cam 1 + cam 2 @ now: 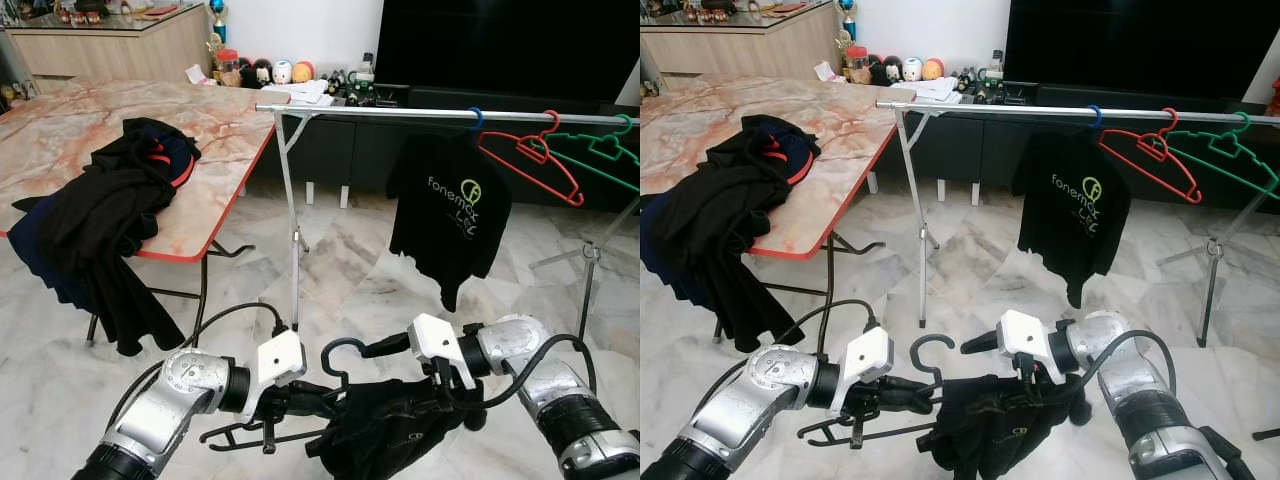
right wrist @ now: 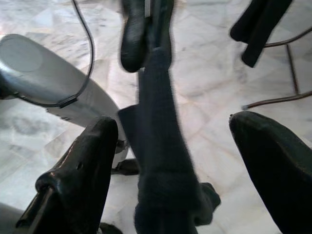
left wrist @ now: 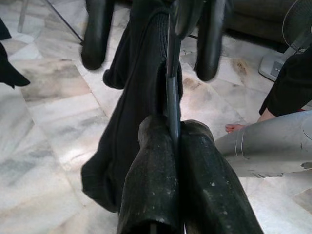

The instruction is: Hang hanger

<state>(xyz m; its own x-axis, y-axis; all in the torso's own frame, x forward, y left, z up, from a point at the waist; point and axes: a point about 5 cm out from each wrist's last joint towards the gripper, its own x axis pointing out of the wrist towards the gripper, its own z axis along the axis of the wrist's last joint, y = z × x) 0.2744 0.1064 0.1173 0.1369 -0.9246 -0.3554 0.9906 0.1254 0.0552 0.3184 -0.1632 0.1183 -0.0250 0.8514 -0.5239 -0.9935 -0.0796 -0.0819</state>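
Left gripper (image 3: 173,146) clamps the black hanger (image 1: 335,365) draped with a dark garment (image 1: 385,430); right gripper (image 2: 190,161) spread around it

Four hangers in all: a black hanger (image 1: 290,400) pinched in the left gripper (image 1: 300,398), and above the grippers a blue one (image 1: 474,120), a red one (image 1: 535,160) and a green one (image 1: 600,155). Two black shirts: the one on the rail (image 1: 450,215) and the one between the grippers (image 1: 390,430). One clothes heap (image 1: 100,220), perhaps several garments.

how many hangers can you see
4: a blue-hooked one under the black shirt on the rail, a red one and a green one beside it, and a black one in the left gripper.
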